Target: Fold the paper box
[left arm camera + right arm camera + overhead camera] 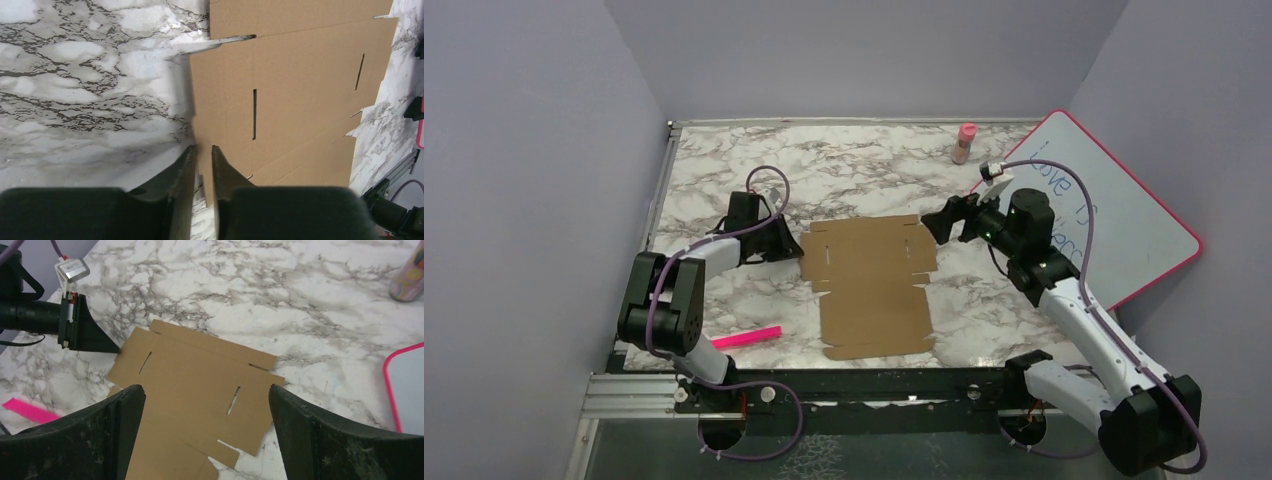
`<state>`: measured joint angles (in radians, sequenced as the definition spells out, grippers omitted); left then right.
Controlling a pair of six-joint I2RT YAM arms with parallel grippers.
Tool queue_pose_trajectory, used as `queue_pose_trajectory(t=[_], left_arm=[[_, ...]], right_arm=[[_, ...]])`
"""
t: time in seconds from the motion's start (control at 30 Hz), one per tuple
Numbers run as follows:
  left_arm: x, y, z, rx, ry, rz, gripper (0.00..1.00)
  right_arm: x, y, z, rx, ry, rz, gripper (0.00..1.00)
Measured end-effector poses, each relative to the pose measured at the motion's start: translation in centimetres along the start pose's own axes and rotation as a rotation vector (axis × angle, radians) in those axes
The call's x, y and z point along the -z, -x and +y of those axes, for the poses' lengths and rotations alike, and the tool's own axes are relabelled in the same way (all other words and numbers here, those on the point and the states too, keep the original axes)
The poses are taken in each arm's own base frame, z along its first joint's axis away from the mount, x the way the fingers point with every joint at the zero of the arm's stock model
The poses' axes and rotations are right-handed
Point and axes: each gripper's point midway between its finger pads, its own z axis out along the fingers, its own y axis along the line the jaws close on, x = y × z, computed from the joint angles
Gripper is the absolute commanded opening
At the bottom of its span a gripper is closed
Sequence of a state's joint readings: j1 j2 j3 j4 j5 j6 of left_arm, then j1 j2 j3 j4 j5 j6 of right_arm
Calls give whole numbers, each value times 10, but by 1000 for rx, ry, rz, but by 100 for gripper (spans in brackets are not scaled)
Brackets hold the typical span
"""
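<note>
The paper box (874, 285) lies flat and unfolded on the marble table, a brown die-cut sheet with slits and flaps (300, 90) (200, 375). My left gripper (796, 250) sits low at the sheet's left edge. Its fingertips stand a narrow gap apart over that edge (204, 147), and cardboard and table show through the gap. The right wrist view shows it too, with its tip (114, 347) at the sheet's corner. My right gripper (934, 225) hovers above the sheet's upper right corner, wide open with nothing between its fingers (207, 390).
A pink marker (746, 338) lies near the front left of the table. A pink-capped bottle (965, 143) stands at the back. A pink-framed whiteboard (1114, 220) leans at the right, behind my right arm. Walls close in on the left, back and right.
</note>
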<state>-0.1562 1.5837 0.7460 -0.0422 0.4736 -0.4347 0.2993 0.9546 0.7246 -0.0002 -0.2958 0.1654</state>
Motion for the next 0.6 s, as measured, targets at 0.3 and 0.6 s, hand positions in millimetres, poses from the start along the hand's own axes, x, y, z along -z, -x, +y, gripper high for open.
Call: queue_pose_trajectory(t=[0.3, 0.6], left_arm=[[16, 22, -8, 12, 6, -85, 63], [8, 70, -26, 53, -64, -178, 71]], right_arm=[[-32, -41, -1, -98, 52, 122, 98], [-69, -87, -10, -198, 70, 226, 97]])
